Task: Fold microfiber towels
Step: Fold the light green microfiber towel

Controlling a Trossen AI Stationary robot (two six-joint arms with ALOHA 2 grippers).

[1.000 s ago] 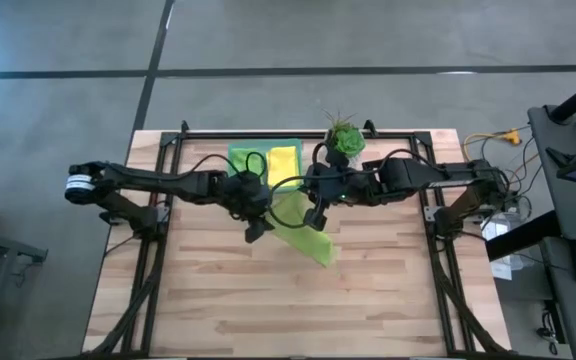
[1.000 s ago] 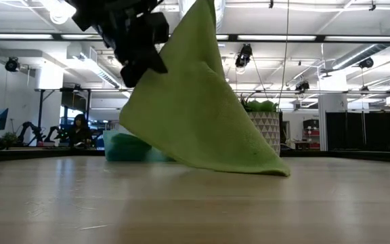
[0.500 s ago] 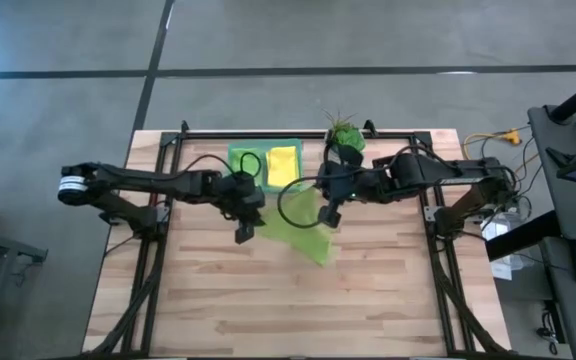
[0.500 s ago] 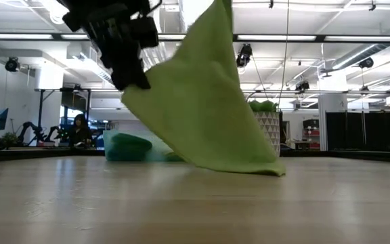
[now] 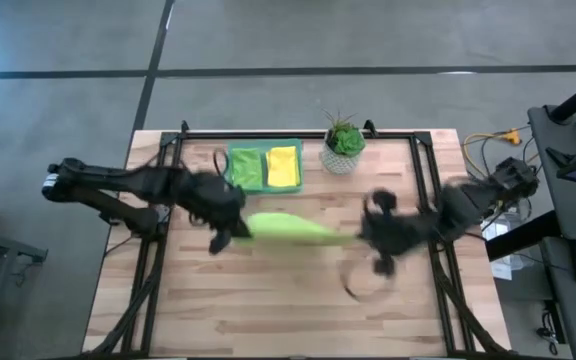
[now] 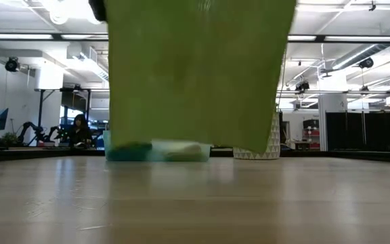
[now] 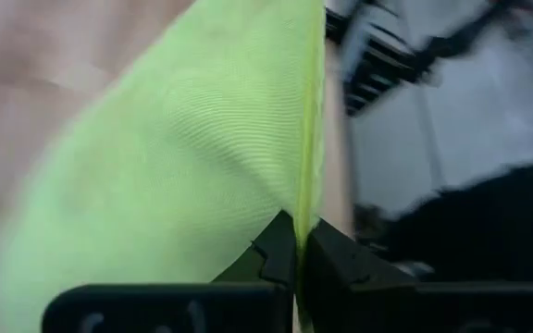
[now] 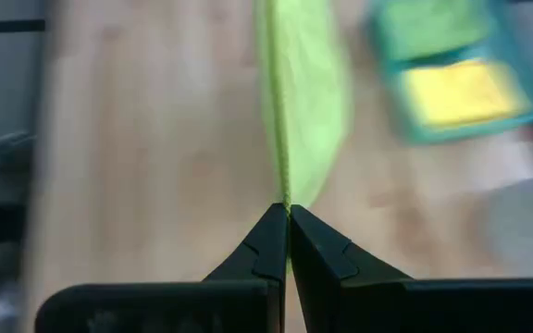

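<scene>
- In the high view, a lime green towel (image 5: 286,227) stretches as a narrow band over the middle of the wooden table (image 5: 268,310), between the left gripper (image 5: 230,231) and the right gripper (image 5: 368,233); both arms are blurred there, so the fingers cannot be read.
- The left wrist view fills that gap: the two dark fingers (image 7: 327,254) are pressed together on the towel's edge, the cloth spreading away from them as a broad sheet.
- The right wrist view shows the same on the other end: the fingers (image 8: 313,245) are clamped on a thin edge of the green cloth, which runs straight away over the wood.
- Only the low view shows height: the towel (image 6: 195,74) hangs as a wide curtain, its lower hem clear of the tabletop.
- The high view shows a green tray (image 5: 299,163) at the table's far edge holding a green towel (image 5: 247,168) and a yellow towel (image 5: 283,166), with a potted plant (image 5: 344,145) just beside it.
- In the low view, a seated person (image 6: 80,129) shows far back in the room.
</scene>
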